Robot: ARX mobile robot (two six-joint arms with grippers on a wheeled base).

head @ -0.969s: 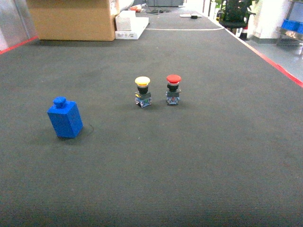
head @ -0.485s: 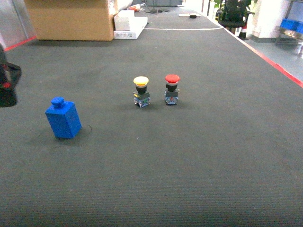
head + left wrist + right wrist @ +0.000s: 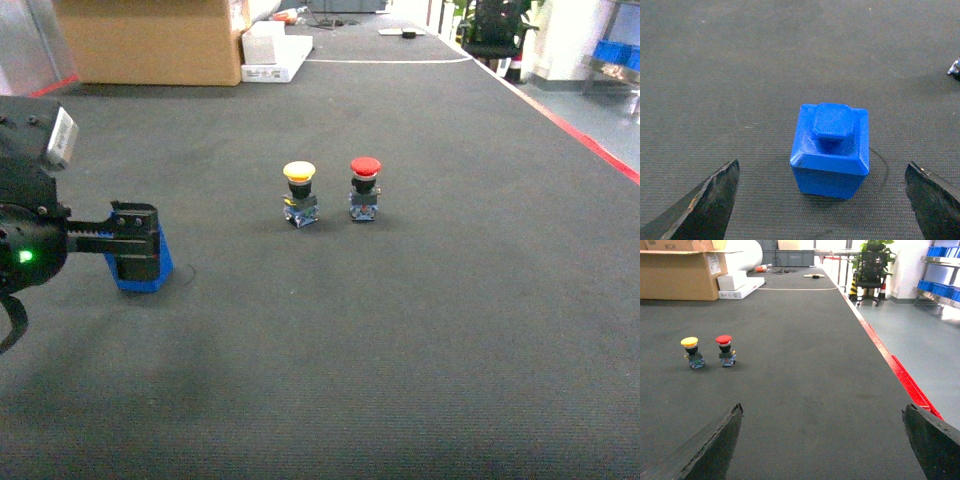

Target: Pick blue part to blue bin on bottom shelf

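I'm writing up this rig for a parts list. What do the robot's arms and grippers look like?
The left arm is black, bulky housing with a small green light and a silver label; its left gripper is black and blocky. In both wrist views the fingers are dark, tapered wedges with scuffed, worn edges.

- Head view looks forward and slanting down over the dark mat.
- Left wrist view looks steeply down, close on the blue part.
- Right wrist view faces level along the mat, sharing both buttons with the head view.
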